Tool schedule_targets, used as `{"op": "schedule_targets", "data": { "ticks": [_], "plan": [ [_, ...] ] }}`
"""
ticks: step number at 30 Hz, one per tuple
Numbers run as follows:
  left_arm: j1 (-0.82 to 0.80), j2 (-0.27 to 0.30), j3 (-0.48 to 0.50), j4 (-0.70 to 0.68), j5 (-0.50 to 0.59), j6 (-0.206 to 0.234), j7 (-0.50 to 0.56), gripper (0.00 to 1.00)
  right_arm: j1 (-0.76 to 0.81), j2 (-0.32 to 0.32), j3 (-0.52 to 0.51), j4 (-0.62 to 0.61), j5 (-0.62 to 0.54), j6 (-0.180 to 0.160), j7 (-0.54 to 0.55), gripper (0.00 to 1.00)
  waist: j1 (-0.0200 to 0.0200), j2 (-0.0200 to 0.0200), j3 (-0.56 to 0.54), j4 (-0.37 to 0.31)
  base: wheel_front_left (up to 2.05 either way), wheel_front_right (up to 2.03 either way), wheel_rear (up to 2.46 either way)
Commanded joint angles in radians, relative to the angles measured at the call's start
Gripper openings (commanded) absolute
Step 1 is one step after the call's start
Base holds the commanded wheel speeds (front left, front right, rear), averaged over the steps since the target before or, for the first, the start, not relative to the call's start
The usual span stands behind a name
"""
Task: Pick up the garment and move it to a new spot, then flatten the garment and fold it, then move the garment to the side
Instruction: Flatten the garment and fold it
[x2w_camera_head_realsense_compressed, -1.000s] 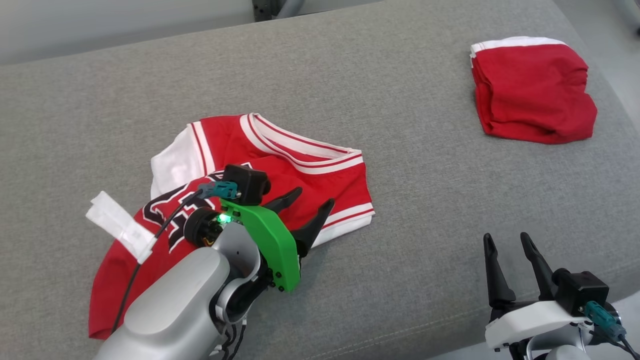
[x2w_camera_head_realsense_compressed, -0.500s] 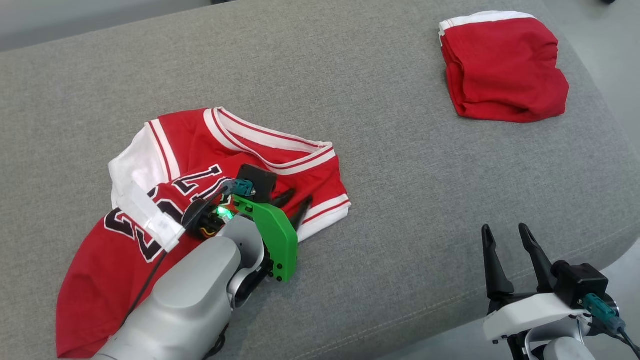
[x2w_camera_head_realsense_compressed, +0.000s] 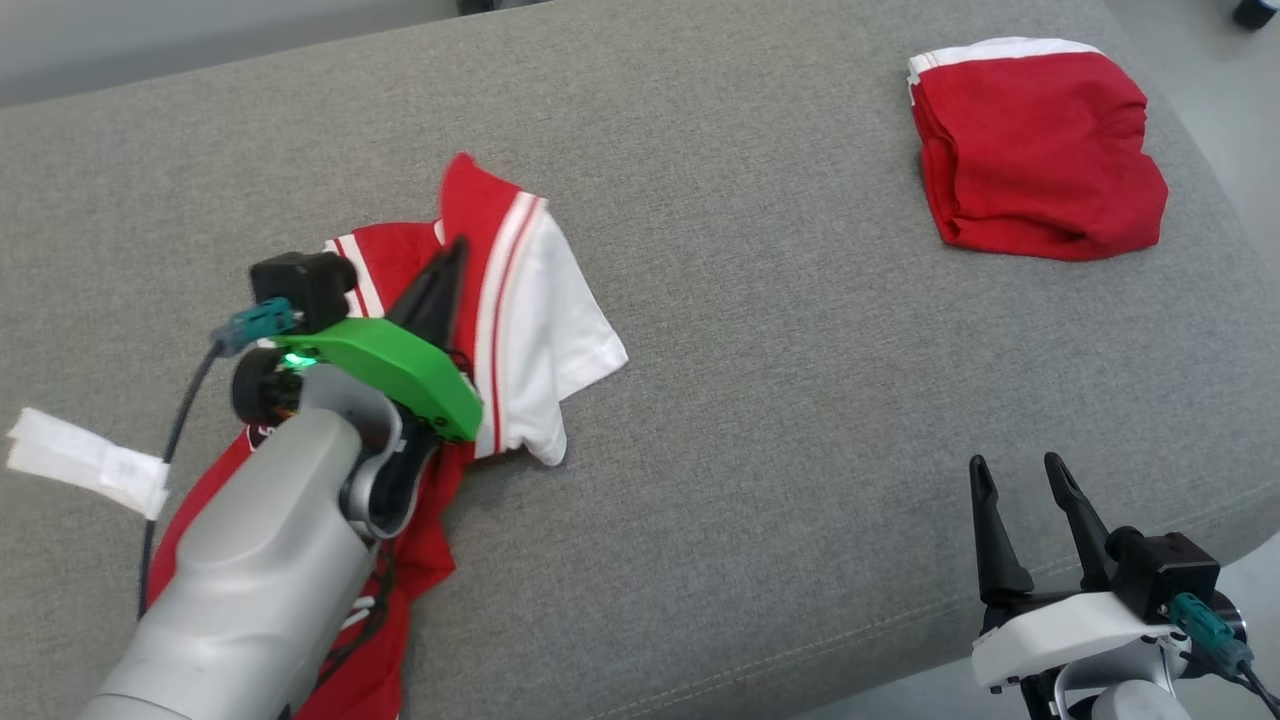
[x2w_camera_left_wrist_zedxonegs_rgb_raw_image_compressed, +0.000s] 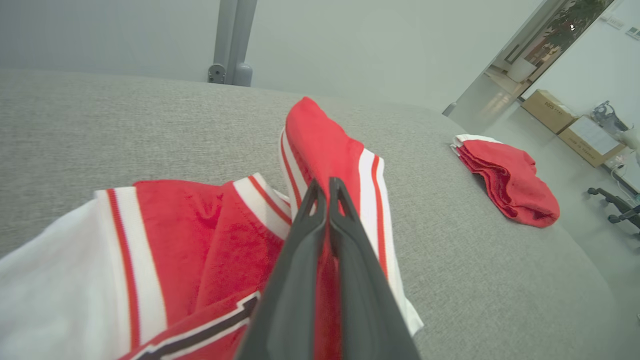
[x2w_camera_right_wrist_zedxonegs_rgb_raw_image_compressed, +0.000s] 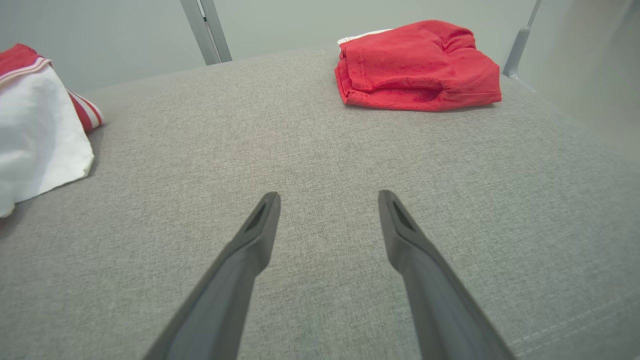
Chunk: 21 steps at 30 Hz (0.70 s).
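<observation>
Garment (x2w_camera_head_realsense_compressed: 520, 300), one red and white jersey, is pinched by the left gripper (x2w_camera_head_realsense_compressed: 457, 248) at the near left of the one grey cushion (x2w_camera_head_realsense_compressed: 780, 420), with one part held up. One folded red cloth (x2w_camera_head_realsense_compressed: 1040, 150) is seen far right. Two grippers are counted; the right gripper (x2w_camera_head_realsense_compressed: 1018, 468) is spread wide at the near right, and nothing is held by it.

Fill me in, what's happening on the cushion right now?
The left gripper has its jaws shut on the red and white jersey, holding a pinched fold up off the grey cushion while the rest lies bunched beneath the arm. The jersey is not yet flattened or folded. The right gripper hangs over the cushion's near right edge, jaws open and holding nothing. A folded red garment sits apart at the far right corner.
</observation>
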Motion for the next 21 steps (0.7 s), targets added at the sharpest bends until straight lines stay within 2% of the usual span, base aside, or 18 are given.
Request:
{"op": "schedule_targets", "data": {
  "ticks": [1, 6, 7, 8, 9, 10, 15, 16, 21],
  "plan": [
    [-0.007, 0.009, 0.008, 0.012, -0.001, 0.012, -0.007, 0.0, 0.007, -0.001, 0.0, -0.003, -0.006, -0.002, -0.003, 1.0, 0.0, -0.0001, -0.002, 0.008, 0.0, 0.0, 0.0],
    [-0.022, 0.035, -0.024, 0.107, 0.049, 0.046, -0.002, 0.0, -0.003, -0.001, 0.008, 0.002, -0.013, -0.002, -0.003, 1.0, 0.0, -0.0001, -0.001, 0.019, 0.0, 0.0, 0.0],
    [-0.023, 0.031, -0.032, 0.125, 0.06, 0.048, -0.005, 0.05, -0.004, -0.001, 0.009, 0.002, -0.013, -0.002, -0.003, 1.0, 0.0, -0.0001, -0.001, 0.02, 0.0, 0.0, 0.0],
    [-0.022, 0.023, -0.036, 0.143, 0.061, 0.047, -0.008, 0.44, -0.004, -0.001, 0.011, 0.001, -0.013, -0.002, -0.003, 1.0, 0.0, -0.0001, -0.001, 0.022, 0.0, 0.0, 0.0],
    [-0.021, 0.015, -0.038, 0.157, 0.062, 0.046, -0.01, 0.96, -0.004, -0.001, 0.012, 0.0, -0.015, -0.002, -0.003, 1.0, 0.0, -0.0001, -0.001, 0.024, 0.0, 0.0, 0.0],
    [-0.021, 0.01, -0.041, 0.17, 0.067, 0.042, -0.014, 1.0, -0.002, -0.001, 0.011, -0.002, -0.016, -0.002, -0.003, 1.0, 0.0, -0.0001, -0.002, 0.028, 0.0, 0.0, 0.0],
    [0.009, 0.001, -0.001, 0.137, 0.093, 0.067, -0.047, 1.0, 0.011, -0.002, -0.016, -0.032, -0.045, -0.002, -0.003, 1.0, 0.0, -0.0001, -0.019, 0.061, 0.0, 0.0, 0.0],
    [0.026, 0.008, 0.009, 0.106, 0.112, 0.071, -0.051, 1.0, 0.011, -0.002, -0.026, -0.042, -0.05, -0.002, -0.003, 1.0, 0.0, -0.0001, -0.027, 0.072, 0.0, 0.0, 0.0],
    [0.189, 0.048, 0.115, -0.147, 0.241, 0.145, -0.049, 1.0, 0.005, -0.002, -0.074, -0.104, -0.106, -0.002, -0.003, 1.0, 0.0, -0.0001, -0.077, 0.148, 0.0, 0.0, 0.0]
  ]
}}
